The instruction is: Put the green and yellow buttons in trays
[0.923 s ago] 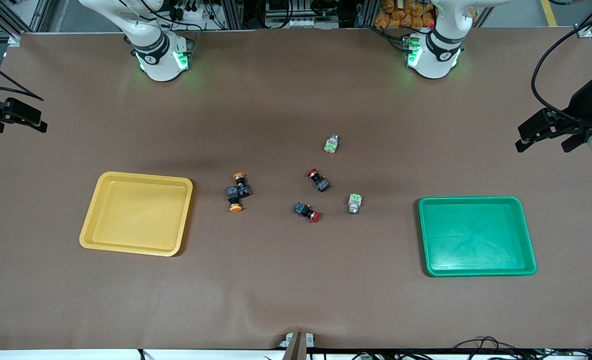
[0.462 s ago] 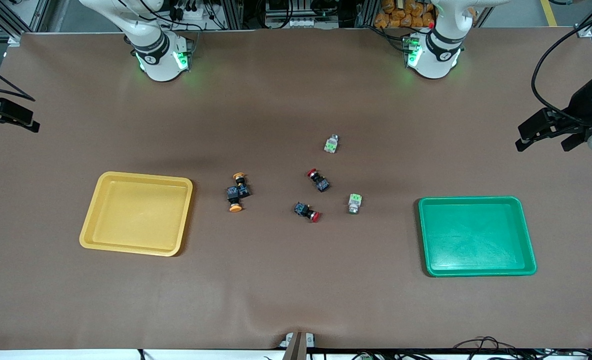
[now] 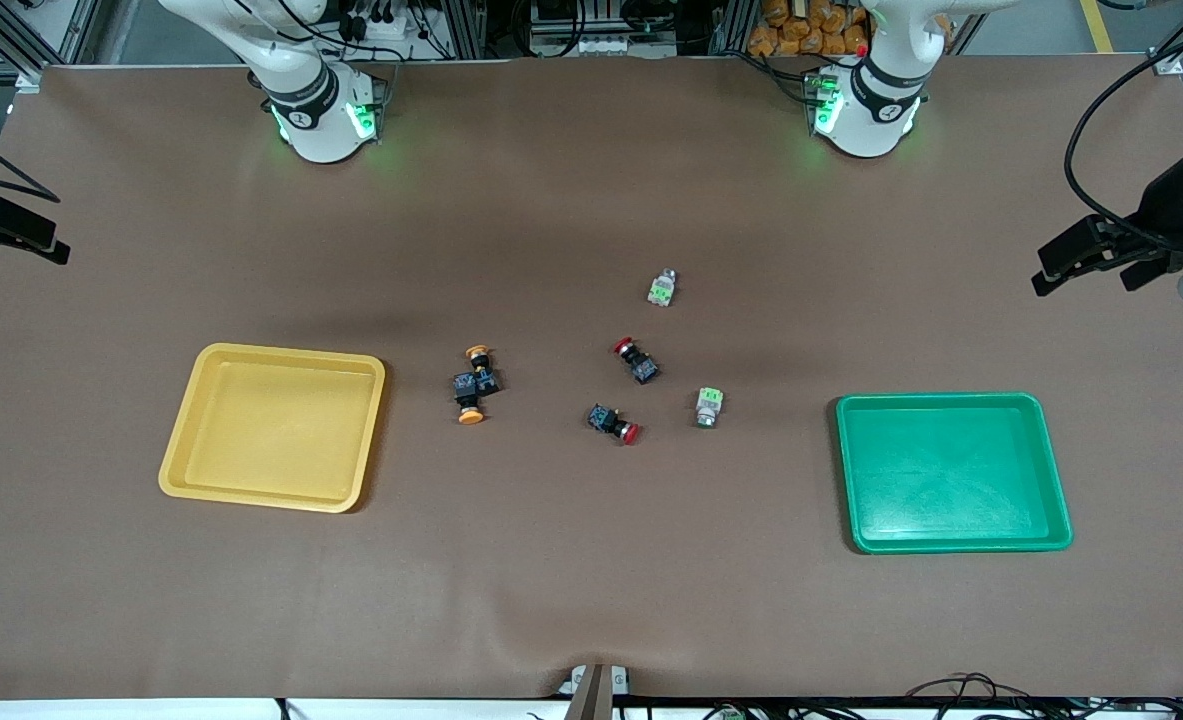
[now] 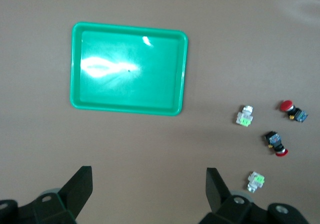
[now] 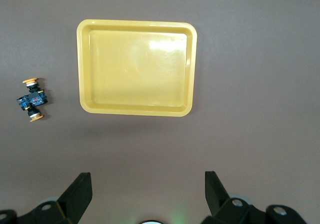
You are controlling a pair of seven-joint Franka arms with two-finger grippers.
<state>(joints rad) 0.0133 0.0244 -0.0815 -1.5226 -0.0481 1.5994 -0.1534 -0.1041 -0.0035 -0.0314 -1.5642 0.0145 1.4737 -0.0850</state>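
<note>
Two green buttons lie mid-table, one (image 3: 662, 288) nearer the bases, one (image 3: 709, 406) nearer the green tray (image 3: 951, 399). Two yellow buttons (image 3: 479, 358) (image 3: 469, 406) lie touching each other beside the yellow tray (image 3: 281, 352). Both trays hold nothing. My left gripper (image 3: 1086, 275) hangs open and empty high over the left arm's end of the table. My right gripper (image 3: 9, 243) hangs open and empty over the right arm's end. The left wrist view shows the green tray (image 4: 129, 27) and both green buttons (image 4: 245, 116) (image 4: 256, 181). The right wrist view shows the yellow tray (image 5: 135, 23) and the yellow buttons (image 5: 33, 99).
Two red-capped black buttons (image 3: 636, 360) (image 3: 614, 423) lie between the yellow and green buttons; they also show in the left wrist view (image 4: 291, 109) (image 4: 276, 143). The brown table mat (image 3: 591, 580) is bare nearer the front camera.
My right gripper has drifted a little farther toward the right arm's end of the table. My left gripper has shifted slightly toward its own end. The buttons and trays have not moved.
</note>
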